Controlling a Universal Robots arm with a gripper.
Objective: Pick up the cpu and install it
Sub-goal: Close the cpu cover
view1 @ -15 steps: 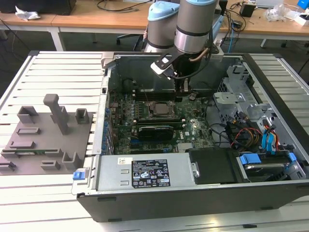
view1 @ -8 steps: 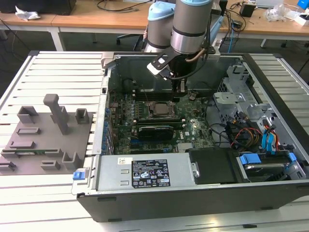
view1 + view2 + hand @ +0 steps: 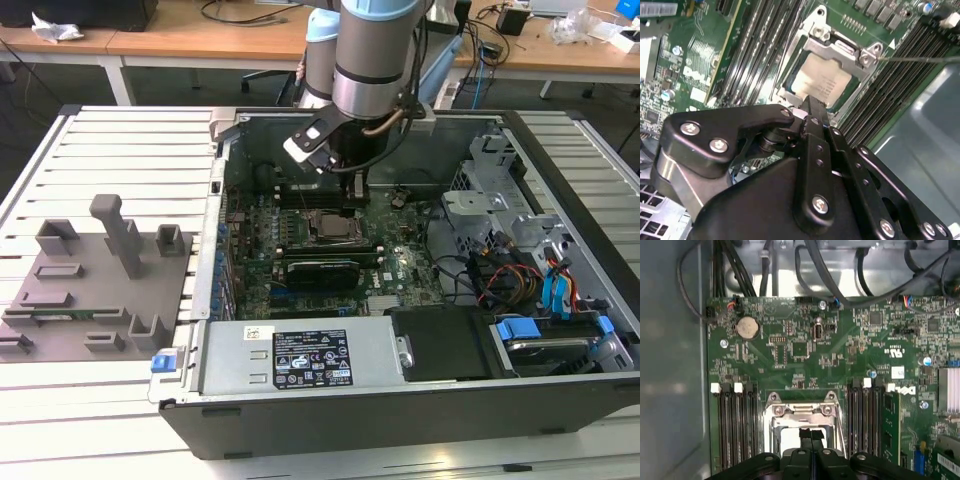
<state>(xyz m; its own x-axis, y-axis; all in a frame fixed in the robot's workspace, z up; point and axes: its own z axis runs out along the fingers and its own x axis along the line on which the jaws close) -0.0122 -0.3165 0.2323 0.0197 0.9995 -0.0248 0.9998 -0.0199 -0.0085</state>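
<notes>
Silver-topped and flat, the cpu point(image 3: 816, 82) lies seated in the metal-framed socket point(image 3: 840, 46) on the green motherboard point(image 3: 805, 350), and the second wrist view gives its shiny face most plainly. The exterior view takes in what the wrist cameras do not: the open computer case point(image 3: 300, 425) on a slatted table point(image 3: 100, 400), and, close beside the case at the exterior view's left, a grey tray point(image 3: 60, 300) with grey plastic blocks point(image 3: 122, 235) standing on it. The first wrist view adds a coin cell point(image 3: 747, 328) and rows of memory slots point(image 3: 735, 425) flanking the socket. The gripper point(image 3: 810, 104) hangs just above the cpu's near edge, its black fingers point(image 3: 806, 436) pressed together with nothing between them.
</notes>
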